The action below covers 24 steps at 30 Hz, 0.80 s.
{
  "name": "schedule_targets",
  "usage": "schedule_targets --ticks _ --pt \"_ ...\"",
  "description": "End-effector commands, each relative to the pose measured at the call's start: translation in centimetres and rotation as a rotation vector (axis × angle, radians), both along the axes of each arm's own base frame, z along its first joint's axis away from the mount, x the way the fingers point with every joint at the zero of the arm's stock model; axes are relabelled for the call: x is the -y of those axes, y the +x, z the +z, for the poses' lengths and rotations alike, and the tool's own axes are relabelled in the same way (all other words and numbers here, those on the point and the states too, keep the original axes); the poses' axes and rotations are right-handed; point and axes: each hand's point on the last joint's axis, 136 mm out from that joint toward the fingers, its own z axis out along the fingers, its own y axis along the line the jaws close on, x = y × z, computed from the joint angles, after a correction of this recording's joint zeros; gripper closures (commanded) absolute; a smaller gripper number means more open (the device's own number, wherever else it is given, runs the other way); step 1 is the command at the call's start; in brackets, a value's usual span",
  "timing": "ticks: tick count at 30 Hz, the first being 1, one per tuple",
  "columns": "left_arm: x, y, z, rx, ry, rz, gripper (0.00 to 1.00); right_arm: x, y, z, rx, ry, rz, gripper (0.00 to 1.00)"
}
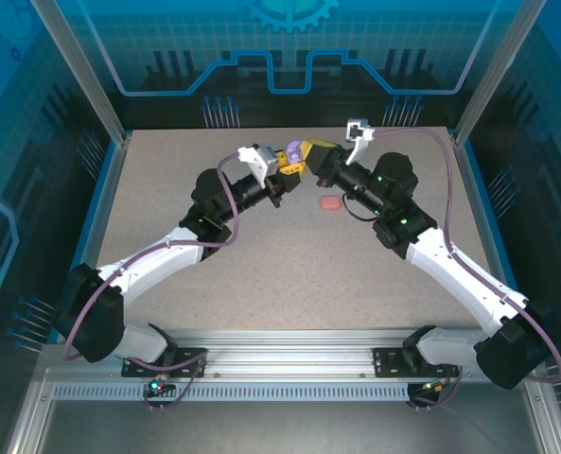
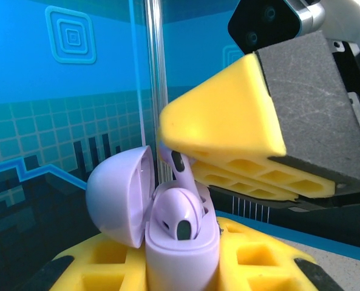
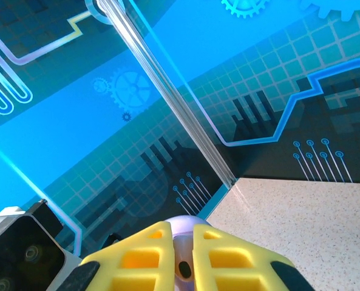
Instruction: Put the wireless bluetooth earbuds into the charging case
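Note:
My left gripper (image 2: 181, 270) is shut on an open lavender charging case (image 2: 180, 254), held upright above the table (image 1: 214, 284), with its lid (image 2: 116, 203) swung to the left. A lavender earbud (image 2: 181, 215) sits head-up in the case's well. A lavender stem (image 2: 178, 168) rises behind it into the yellow fingers (image 2: 228, 121) of my right gripper (image 1: 306, 157), which is shut on it. I cannot tell whether stem and head are one bud. In the right wrist view the lavender piece (image 3: 184, 257) sits between my fingers (image 3: 137, 260). The two grippers meet at the back centre, the left gripper (image 1: 282, 172) under the case (image 1: 290, 151).
A small pink pebble-like object (image 1: 329, 203) lies on the table just in front of the right arm's wrist. Glass walls and a metal post (image 2: 155, 79) stand close behind the grippers. The table edge (image 1: 280, 336) runs in front of the arm bases.

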Motion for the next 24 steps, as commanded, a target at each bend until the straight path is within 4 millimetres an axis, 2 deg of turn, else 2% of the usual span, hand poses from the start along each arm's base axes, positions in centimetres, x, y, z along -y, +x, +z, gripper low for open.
schedule_targets --ticks 1,5,9,13,17,21,24 --pt "-0.3 -0.4 2.7 0.066 -0.026 0.019 1.00 -0.5 -0.8 -0.9 -0.002 -0.032 0.030 0.89" --pt "-0.2 -0.4 2.8 0.060 -0.028 0.015 1.00 -0.3 -0.8 -1.6 -0.021 -0.038 0.024 0.83" --pt "-0.1 -0.2 2.3 0.044 -0.025 0.011 1.00 0.1 -0.4 -0.9 -0.018 -0.037 0.003 0.69" --pt "0.0 0.0 1.8 0.028 -0.022 0.011 1.00 1.0 -0.2 1.1 0.007 -0.012 -0.016 0.49" --pt "0.2 0.2 0.9 0.005 -0.016 0.011 1.00 2.0 -0.8 4.3 0.070 0.016 -0.021 0.31" --pt "0.1 0.3 -0.5 -0.020 0.004 0.018 1.00 3.7 -1.0 5.4 0.055 -0.018 -0.065 0.25" --pt "0.2 0.3 -2.1 -0.046 0.029 0.016 1.00 4.6 -0.3 4.8 -0.023 -0.070 -0.090 0.25"
